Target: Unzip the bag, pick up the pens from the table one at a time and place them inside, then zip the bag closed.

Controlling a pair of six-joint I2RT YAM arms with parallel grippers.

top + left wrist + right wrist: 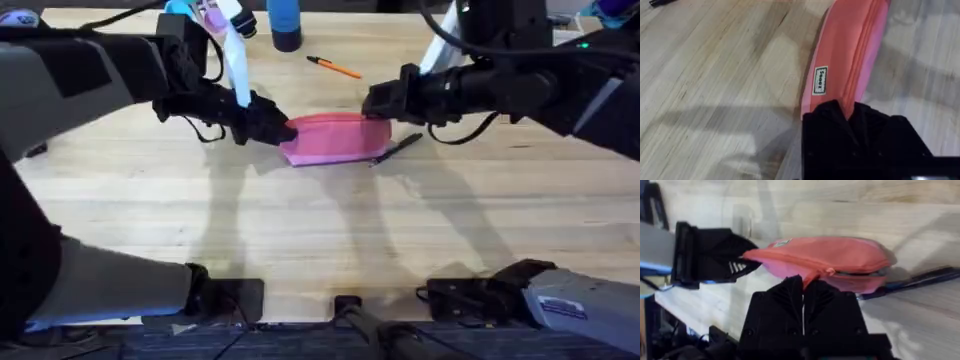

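The pink bag lies on the table at mid-depth. My left gripper is shut on the bag's left end, its fingers pinching the fabric. My right gripper comes in from the right and is shut on the pink zipper pull on the bag's top. A dark slit runs along the zipper beyond the pull. The black pen lies against the bag's right end. Farther back on the table lies the orange pen.
A blue cylinder and a white and pink item stand at the table's back edge. Both arm bases sit along the near edge. Bare planks stretch between the bag and the bases.
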